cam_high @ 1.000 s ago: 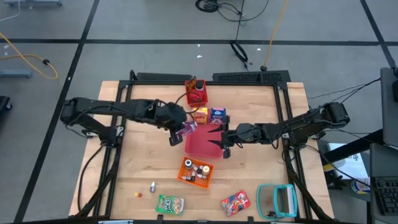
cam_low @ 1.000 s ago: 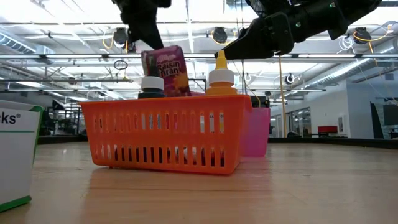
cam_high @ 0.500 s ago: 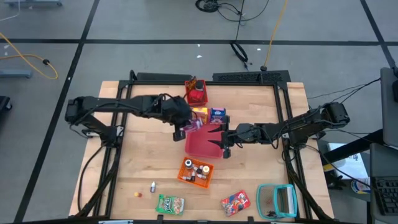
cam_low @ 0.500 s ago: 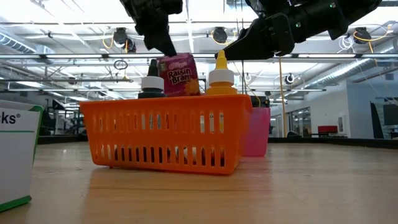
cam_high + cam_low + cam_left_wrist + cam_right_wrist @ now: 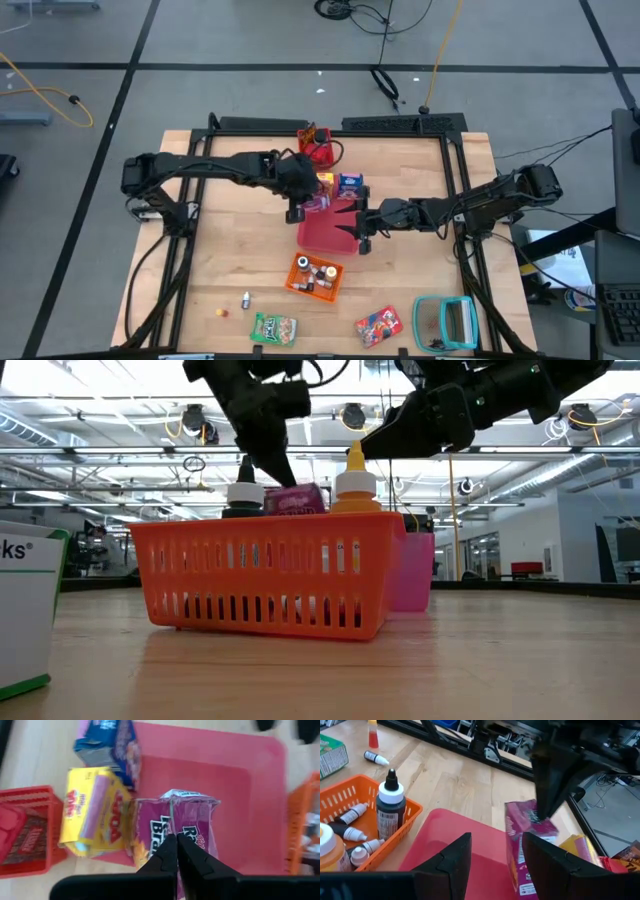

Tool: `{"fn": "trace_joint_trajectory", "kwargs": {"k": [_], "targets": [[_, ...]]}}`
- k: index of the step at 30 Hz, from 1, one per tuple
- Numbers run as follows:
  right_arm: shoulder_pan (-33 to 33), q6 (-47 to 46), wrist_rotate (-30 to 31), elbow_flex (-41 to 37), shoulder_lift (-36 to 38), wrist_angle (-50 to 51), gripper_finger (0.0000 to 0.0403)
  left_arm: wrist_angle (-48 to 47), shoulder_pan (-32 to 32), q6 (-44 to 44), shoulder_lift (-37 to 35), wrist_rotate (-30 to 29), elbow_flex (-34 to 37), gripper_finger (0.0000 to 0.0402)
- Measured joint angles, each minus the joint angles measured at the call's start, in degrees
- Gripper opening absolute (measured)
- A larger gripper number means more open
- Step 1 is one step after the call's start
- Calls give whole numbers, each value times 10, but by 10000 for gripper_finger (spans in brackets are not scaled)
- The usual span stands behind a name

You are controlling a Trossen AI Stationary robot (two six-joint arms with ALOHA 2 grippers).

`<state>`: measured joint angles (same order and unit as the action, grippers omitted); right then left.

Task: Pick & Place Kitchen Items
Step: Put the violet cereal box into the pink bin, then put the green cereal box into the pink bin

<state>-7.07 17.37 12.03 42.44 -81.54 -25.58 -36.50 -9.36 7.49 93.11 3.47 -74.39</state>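
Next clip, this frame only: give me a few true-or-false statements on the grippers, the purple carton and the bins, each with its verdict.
1. The left gripper is shut on the purple carton. True.
2. The purple carton is over the orange basket. False: it is over the pink bin.
3. The right gripper is open and holds nothing. True.
4. The yellow carton lies inside the red bin. False: it lies beside that bin.

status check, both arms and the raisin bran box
Left gripper shut on Raisin Bran carton, over pink bin. Right gripper open, hovering at bin's edge. Yellow carton touches it.
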Motion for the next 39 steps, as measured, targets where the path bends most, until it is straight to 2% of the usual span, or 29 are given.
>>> {"fn": "trace_joint_trajectory", "kwargs": {"k": [7, 15, 30, 39], "targets": [[0, 0, 1, 0, 0, 5, 169, 19, -20, 28, 11, -36, 0, 0], [0, 2, 1, 0, 0, 6, 169, 37, -29, 51, 12, -36, 0, 3], [0, 0, 1, 0, 0, 6, 169, 39, -53, 10, 12, -52, 0, 60], [0, -2, 1, 0, 0, 9, 169, 25, -40, 13, 5, -54, 0, 67]]}}
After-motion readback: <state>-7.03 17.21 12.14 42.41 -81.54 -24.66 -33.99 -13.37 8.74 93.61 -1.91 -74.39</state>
